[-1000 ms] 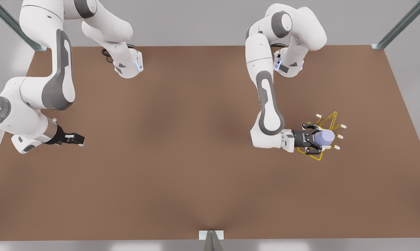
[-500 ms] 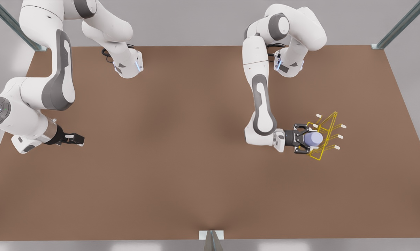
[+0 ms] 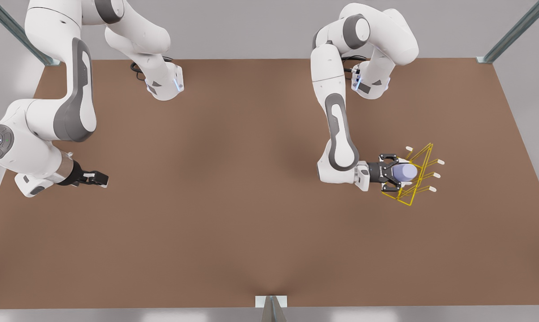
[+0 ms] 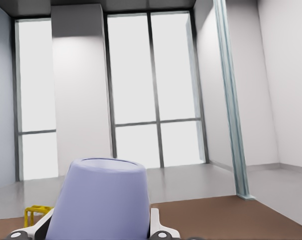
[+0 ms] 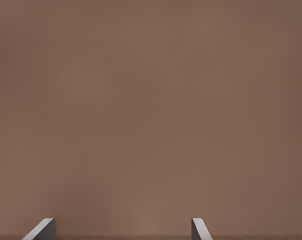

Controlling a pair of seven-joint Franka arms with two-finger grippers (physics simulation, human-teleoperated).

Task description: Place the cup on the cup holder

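Here the left hand (image 3: 396,173) grips the lavender-blue cup (image 3: 404,172) between its fingers (image 4: 154,226), holding it above the tabletop (image 3: 233,188) right at the yellow wire cup holder (image 3: 416,179), over the rack's side nearer the arm. In the front view both sit toward the right. The right hand (image 3: 98,179) waits far off at the front view's left, its fingers (image 5: 200,229) set apart above bare tabletop.

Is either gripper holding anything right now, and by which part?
The left gripper holds the cup by its sides. The right gripper waits, open, holding nothing.
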